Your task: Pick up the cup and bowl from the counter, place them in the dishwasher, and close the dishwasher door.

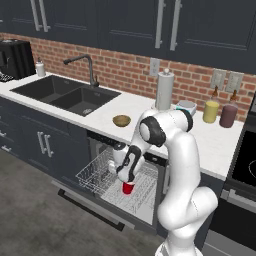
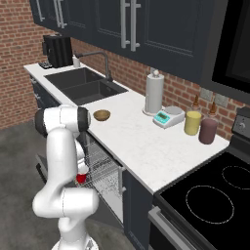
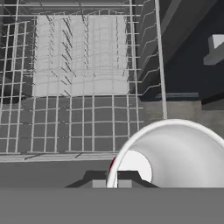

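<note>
The arm bends down over the pulled-out wire rack (image 1: 107, 172), fingers (image 1: 128, 186) clamped on the red cup (image 1: 128, 188). The olive bowl (image 1: 121, 120) sits on the white surface (image 1: 150, 120).

The cup (image 1: 128, 188) hangs over the dishwasher (image 1: 120, 181) rack, the bowl (image 1: 121, 120) behind on the counter (image 1: 150, 125).

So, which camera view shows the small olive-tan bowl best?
The left base view: the small olive-tan round bowl sits unobstructed on the white marbled counter, near the middle. The right base view shows it too, beside the arm's shoulder.
</note>
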Tool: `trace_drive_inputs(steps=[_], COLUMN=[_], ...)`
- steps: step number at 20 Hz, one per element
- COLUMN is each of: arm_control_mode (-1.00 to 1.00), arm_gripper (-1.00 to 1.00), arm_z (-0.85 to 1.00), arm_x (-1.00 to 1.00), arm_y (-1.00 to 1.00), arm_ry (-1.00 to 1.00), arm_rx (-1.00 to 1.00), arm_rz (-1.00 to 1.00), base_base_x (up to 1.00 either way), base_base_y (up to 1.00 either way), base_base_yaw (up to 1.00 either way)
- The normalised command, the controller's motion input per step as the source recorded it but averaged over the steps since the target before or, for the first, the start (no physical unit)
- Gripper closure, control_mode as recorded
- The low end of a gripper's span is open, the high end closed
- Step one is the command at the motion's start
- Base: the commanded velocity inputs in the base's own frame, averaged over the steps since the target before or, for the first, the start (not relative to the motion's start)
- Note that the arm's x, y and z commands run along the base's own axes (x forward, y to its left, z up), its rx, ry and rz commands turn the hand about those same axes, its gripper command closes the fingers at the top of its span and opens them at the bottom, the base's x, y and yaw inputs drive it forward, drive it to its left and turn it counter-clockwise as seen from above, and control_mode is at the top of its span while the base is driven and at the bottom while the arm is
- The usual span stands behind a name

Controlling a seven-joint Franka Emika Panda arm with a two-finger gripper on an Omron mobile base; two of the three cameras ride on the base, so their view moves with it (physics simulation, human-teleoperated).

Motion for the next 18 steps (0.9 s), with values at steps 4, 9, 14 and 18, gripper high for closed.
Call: trace_drive_inputs(steps=[4,9,14,18], arm_control_mode=[-1.00,-1.00,-1.00,-1.00], arm_gripper=[1.00,1.00,1.00,1.00], arm_z=[-0.28,-0.09,-0.51,-0.41], arm_x=[0.00,0.23,0.10,0.00], arm_y=[0.07,0.01,0.00,0.03], arm_ry=[-0.19,-0.09,-0.01,0.00], arm_rx=[-0.13,-0.11,-0.16,-0.11], arm_rz=[-0.07,0.00,0.03,0.05], base_base_x=[0.00,0.00,0.00,0.00], base_base_y=[0.00,0.00,0.00,0.00], base_base_yaw=[0.00,0.00,0.00,0.00])
